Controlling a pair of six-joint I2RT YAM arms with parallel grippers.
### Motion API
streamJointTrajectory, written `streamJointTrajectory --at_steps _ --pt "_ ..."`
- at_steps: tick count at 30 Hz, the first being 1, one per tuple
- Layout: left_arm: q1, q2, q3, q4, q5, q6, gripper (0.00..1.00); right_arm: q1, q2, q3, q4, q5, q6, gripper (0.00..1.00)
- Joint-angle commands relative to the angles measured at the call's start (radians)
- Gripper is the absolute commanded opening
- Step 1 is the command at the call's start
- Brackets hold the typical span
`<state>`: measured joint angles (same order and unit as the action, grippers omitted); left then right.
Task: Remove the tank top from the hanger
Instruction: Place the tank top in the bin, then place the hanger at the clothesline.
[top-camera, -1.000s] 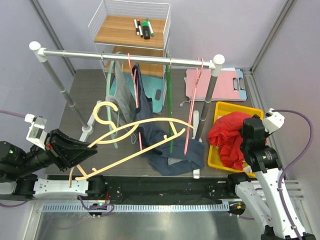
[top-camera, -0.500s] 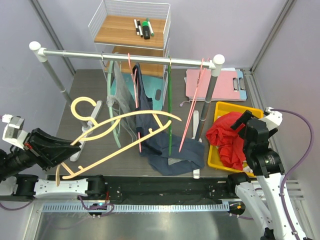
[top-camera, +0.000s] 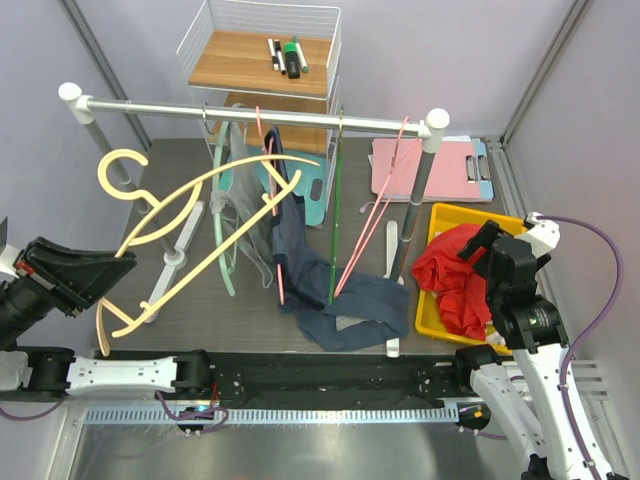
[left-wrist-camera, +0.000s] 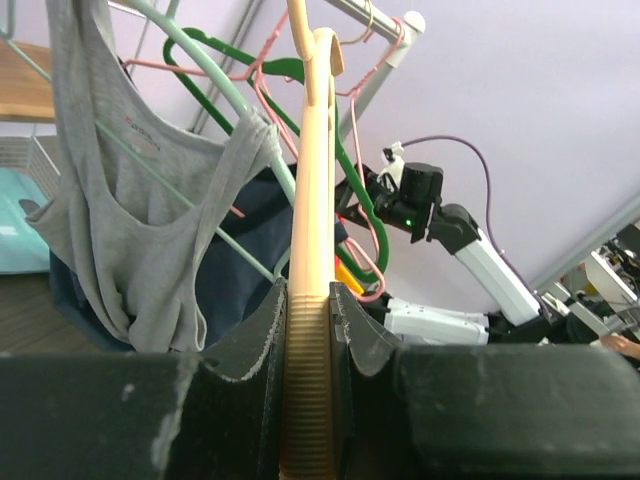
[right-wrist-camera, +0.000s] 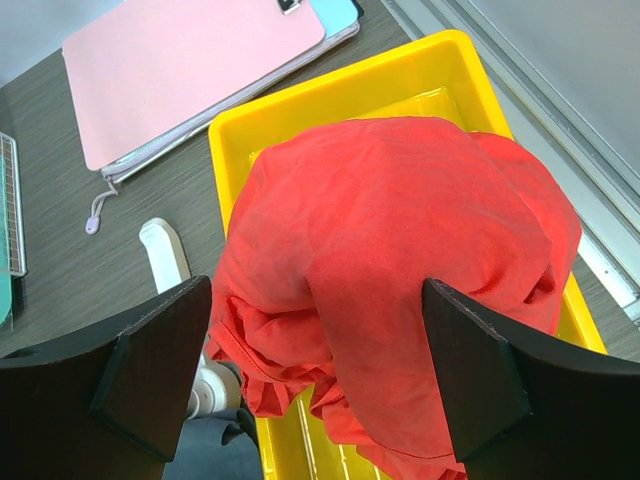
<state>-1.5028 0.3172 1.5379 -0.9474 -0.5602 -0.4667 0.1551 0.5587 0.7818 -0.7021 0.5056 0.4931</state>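
My left gripper (top-camera: 112, 272) is shut on one shoulder of a bare cream plastic hanger (top-camera: 200, 215) and holds it tilted in the air at the left. In the left wrist view the hanger (left-wrist-camera: 311, 200) runs up between the closed fingers of that gripper (left-wrist-camera: 308, 310). The red tank top (top-camera: 455, 275) lies crumpled in the yellow bin (top-camera: 470, 212) at the right. My right gripper (top-camera: 480, 245) hovers just above it, open and empty. In the right wrist view its fingers (right-wrist-camera: 150, 360) stand wide on either side of the red cloth (right-wrist-camera: 400, 230).
A metal rail (top-camera: 250, 112) carries a grey tank top on a mint hanger (left-wrist-camera: 130, 220), a navy garment (top-camera: 290, 235) trailing onto the table, and green (top-camera: 335, 220) and pink hangers. A wire shelf (top-camera: 265, 60) and pink folder (top-camera: 440, 165) stand behind.
My left arm has drawn back to the left and swung the cream hanger up and left, away from the navy garment. The right gripper has stayed over the bin.
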Motion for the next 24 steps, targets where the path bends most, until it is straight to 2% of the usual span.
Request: streamJointTrajectory --at_steps 1,10,24 --pt "0.009 0.112 0.051 0.029 -0.058 0.003 0.00 -0.002 0.007 0.025 0.050 -0.019 -0.019 0.91" --pt "0.058 0.259 0.162 -0.042 -0.087 -0.072 0.00 -0.002 0.000 0.025 0.053 -0.056 -0.022 0.91" --pt "0.309 0.476 0.340 -0.060 0.072 -0.062 0.00 -0.002 -0.010 0.016 0.064 -0.072 -0.019 0.91"
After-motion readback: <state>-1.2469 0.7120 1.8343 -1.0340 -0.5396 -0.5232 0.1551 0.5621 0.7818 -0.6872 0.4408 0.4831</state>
